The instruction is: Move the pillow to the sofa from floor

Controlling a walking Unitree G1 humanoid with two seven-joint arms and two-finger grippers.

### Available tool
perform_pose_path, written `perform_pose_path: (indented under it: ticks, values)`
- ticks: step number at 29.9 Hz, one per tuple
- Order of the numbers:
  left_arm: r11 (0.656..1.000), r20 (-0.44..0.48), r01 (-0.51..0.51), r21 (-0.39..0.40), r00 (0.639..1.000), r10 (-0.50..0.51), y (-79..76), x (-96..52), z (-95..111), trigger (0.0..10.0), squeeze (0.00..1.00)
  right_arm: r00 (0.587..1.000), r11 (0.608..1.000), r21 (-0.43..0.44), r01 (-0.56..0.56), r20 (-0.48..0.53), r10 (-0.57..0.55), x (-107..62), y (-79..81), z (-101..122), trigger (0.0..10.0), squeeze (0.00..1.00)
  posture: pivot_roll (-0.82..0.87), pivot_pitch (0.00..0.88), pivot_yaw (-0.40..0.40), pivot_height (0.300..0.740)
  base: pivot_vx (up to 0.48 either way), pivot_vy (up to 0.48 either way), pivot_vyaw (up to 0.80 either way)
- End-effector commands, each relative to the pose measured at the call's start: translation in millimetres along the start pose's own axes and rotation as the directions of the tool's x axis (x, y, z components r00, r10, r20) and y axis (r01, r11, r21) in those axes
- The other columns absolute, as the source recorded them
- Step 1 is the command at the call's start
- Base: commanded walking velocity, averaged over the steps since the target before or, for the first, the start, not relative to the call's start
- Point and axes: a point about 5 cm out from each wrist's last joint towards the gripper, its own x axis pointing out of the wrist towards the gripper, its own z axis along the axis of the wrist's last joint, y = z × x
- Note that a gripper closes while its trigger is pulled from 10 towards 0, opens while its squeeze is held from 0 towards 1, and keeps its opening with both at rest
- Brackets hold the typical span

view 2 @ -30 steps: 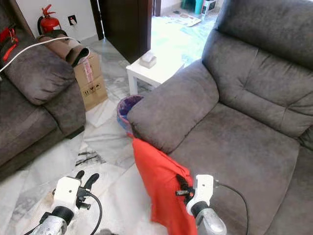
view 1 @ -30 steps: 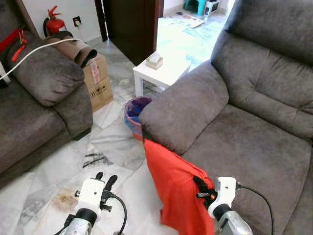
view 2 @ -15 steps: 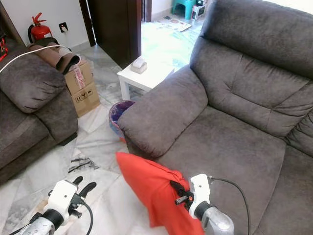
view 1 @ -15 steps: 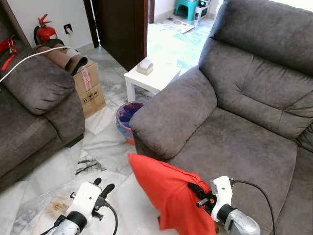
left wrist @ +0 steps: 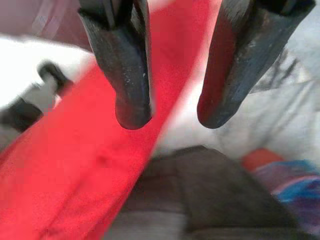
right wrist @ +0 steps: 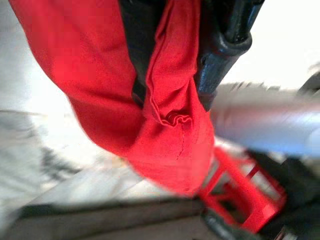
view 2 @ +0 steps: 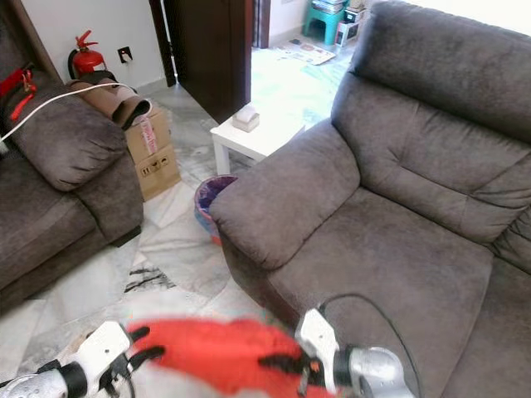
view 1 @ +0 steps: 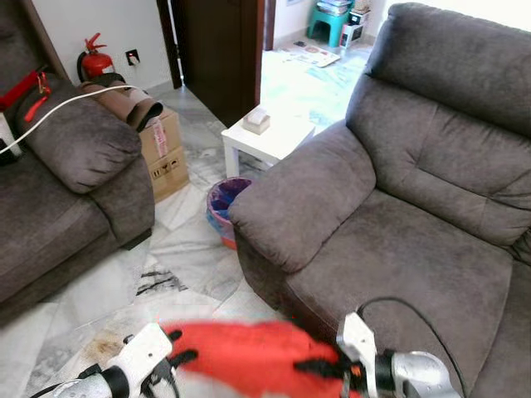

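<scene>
— Where's the pillow?

— The red pillow [view 1: 249, 359] sits at the bottom centre of my head view, blurred, stretched sideways between my two arms and off the sofa [view 1: 398, 224]. The marble floor [view 1: 178, 249] lies behind it, and the sofa seat is just to its upper right.

— And your right gripper?

— My right gripper [right wrist: 172, 75] has its two black fingers pinched onto a bunched fold of the red cloth; the wrist view shows the fabric squeezed between them and hanging beyond the tips. In the head view it sits at the lower right, at the pillow's right end.

— The left one?

— My left gripper [left wrist: 170, 107] is at the lower left, its fingers [left wrist: 127, 65] parted with a gap between them. The red cloth shows blurred behind that gap; the fingers aren't clamped on it.

— What else is around?

— A purple bin [view 1: 226, 201] on the floor beside the sofa's arm, a small white table [view 1: 270, 137] above it, a cardboard box [view 1: 163, 149] to the left, a second grey couch [view 1: 66, 182] along the left edge, and a fire extinguisher [view 1: 95, 62] in the upper left.
</scene>
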Motion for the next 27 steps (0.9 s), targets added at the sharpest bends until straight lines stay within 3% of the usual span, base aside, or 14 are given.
perform_pose_path:
  ticks: [1, 3, 5, 7, 13, 24, 27]
  values:
    - [0.995, 0.001, 0.098, 0.027, 0.995, -0.098, -8.3, -1.7, 4.9, 10.0, 1.0, 0.998, 0.997, -0.063, -0.054, 0.026, 0.056, 1.4, 1.9, 13.2, 10.0, 0.0, 0.1, 0.122, -0.04, 0.74, 0.0, 0.0, 0.0]
    - [0.98, -0.008, 0.194, 0.041, 0.981, -0.194, -11.7, -6.4, 11.6, 10.0, 1.0, 0.997, 0.996, -0.058, -0.067, 0.027, 0.069, 4.0, 4.6, 13.6, 10.0, 0.0, 0.11, 0.118, -0.04, 0.74, 0.0, 0.0, 0.0]
    - [0.971, -0.022, 0.229, 0.061, 0.973, -0.228, -12.6, -8.2, 13.9, 10.0, 1.0, 0.997, 0.996, -0.056, -0.076, 0.028, 0.078, 5.1, 6.3, 14.2, 10.0, 0.0, 0.11, 0.118, -0.04, 0.74, 0.0, 0.0, 0.0]
    - [0.944, -0.095, 0.297, 0.144, 0.954, -0.285, -15.0, -11.6, 8.5, 10.0, 1.0, 0.993, 0.992, -0.062, -0.107, 0.034, 0.109, 7.8, 10.8, 16.2, 10.0, 0.0, 0.11, 0.113, -0.037, 0.74, 0.0, 0.0, 0.0]
    - [0.91, -0.18, 0.353, 0.216, 0.931, -0.318, -12.8, -14.5, -3.0, 10.0, 1.0, 0.988, 0.987, -0.084, -0.14, 0.049, 0.145, 7.1, 14.3, 24.3, 10.0, 0.0, 0.11, 0.105, -0.035, 0.74, 0.0, 0.0, 0.0]
    - [0.865, -0.253, 0.438, 0.245, 0.89, -0.378, -11.2, -27.4, -13.8, 10.0, 1.0, 0.973, 0.967, -0.108, -0.229, 0.008, 0.231, 0.6, 23.8, 31.1, 10.0, 0.0, 0.1, 0.114, -0.035, 0.74, 0.0, 0.0, 0.0]
    - [0.852, -0.262, 0.467, 0.236, 0.875, -0.407, -17.4, -27.1, -18.1, 10.0, 1.0, 0.969, 0.962, -0.117, -0.246, 0.008, 0.249, -0.4, 26.9, 34.5, 10.0, 0.0, 0.09, 0.119, -0.036, 0.74, 0.0, 0.0, 0.0]
